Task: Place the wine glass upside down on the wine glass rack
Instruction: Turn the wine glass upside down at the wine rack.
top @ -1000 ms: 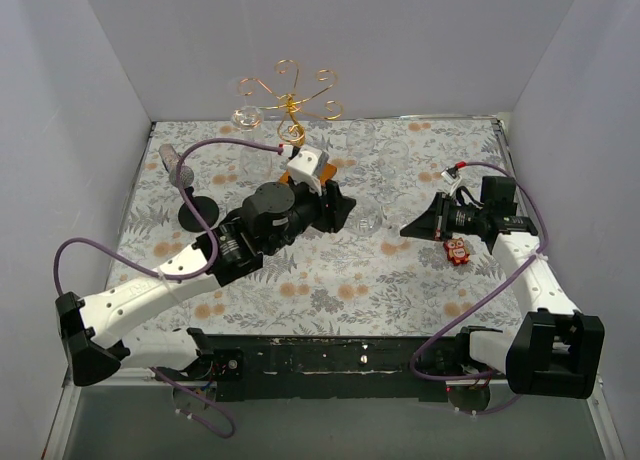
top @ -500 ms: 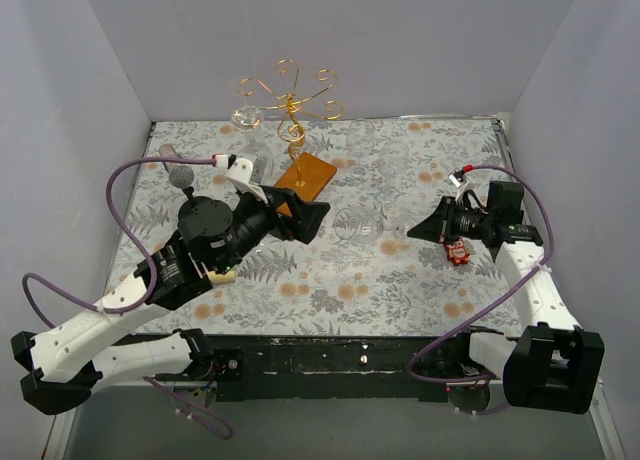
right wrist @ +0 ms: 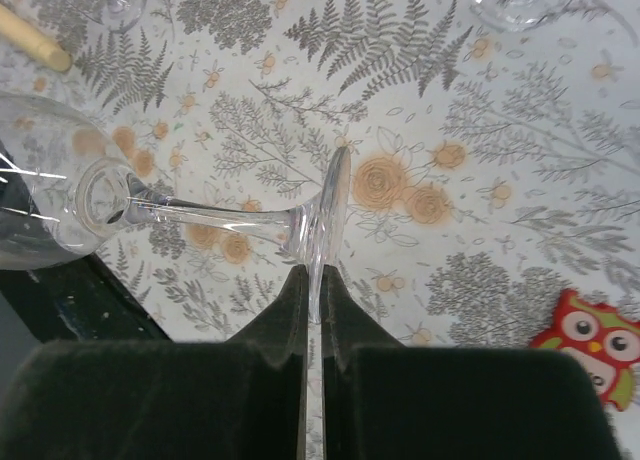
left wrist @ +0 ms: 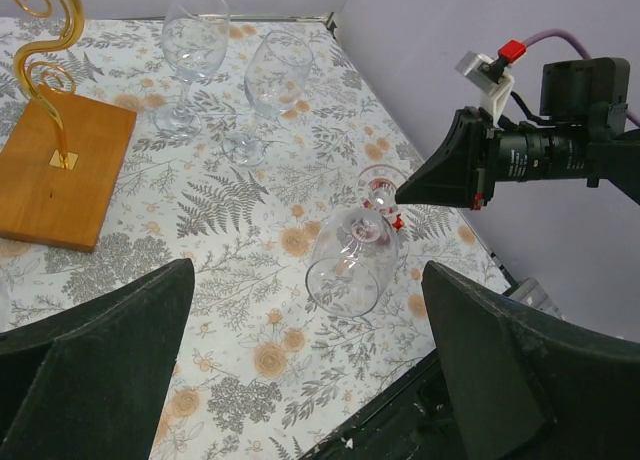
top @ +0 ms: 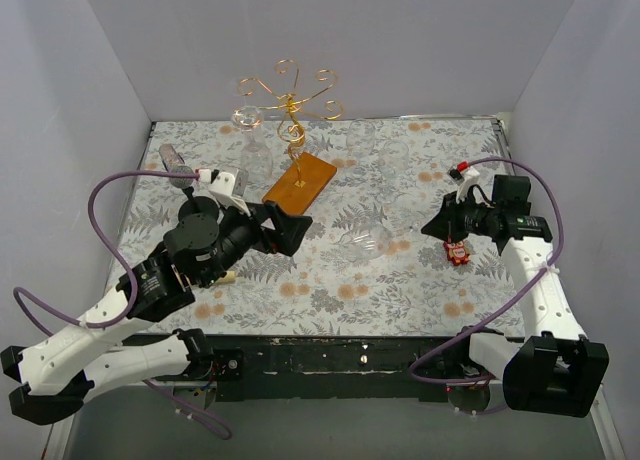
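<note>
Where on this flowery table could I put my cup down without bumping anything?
The near strip of tablecloth, between the left arm and the owl toy, is bare. Crowded at the back around the gold rack and standing glasses.

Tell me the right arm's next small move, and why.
Probably swing the wine glass left toward the wine glass rack, tipping its bowl downward. The right gripper pinches the foot's rim with the glass lying sideways, and the left gripper is open and off it.

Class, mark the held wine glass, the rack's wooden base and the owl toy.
wine glass (right wrist: 328, 205), right wrist view, foot
wooden base (left wrist: 42, 192), left wrist view, top
owl toy (right wrist: 590, 345), right wrist view, face
</note>
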You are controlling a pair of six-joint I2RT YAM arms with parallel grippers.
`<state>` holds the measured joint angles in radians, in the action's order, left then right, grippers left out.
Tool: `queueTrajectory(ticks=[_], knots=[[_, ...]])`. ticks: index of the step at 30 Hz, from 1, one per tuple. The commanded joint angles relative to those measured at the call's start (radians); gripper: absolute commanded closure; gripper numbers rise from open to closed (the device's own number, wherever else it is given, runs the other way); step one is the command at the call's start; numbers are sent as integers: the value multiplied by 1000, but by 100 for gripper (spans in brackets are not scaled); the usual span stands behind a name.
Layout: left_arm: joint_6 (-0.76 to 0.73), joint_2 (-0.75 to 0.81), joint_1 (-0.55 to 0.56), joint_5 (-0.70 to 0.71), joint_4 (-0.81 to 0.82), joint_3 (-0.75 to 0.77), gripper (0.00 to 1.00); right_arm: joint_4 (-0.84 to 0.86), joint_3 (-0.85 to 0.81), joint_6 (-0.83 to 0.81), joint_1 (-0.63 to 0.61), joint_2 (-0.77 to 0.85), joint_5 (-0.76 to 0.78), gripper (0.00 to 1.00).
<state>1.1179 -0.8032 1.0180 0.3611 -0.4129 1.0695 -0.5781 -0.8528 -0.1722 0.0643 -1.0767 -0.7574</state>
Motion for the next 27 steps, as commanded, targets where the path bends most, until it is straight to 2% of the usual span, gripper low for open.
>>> queueTrajectory(ticks=[1,17,27], knots=[[37,58,4,24,-7,-28,2,-55,-136,-188,3,29,38,99],[85,71,4,-11,43,-68,2,-190,-408,-584,2,-34,125,99],[115,78,4,-24,57,-94,2,-197,-479,-697,2,-45,135,99]])
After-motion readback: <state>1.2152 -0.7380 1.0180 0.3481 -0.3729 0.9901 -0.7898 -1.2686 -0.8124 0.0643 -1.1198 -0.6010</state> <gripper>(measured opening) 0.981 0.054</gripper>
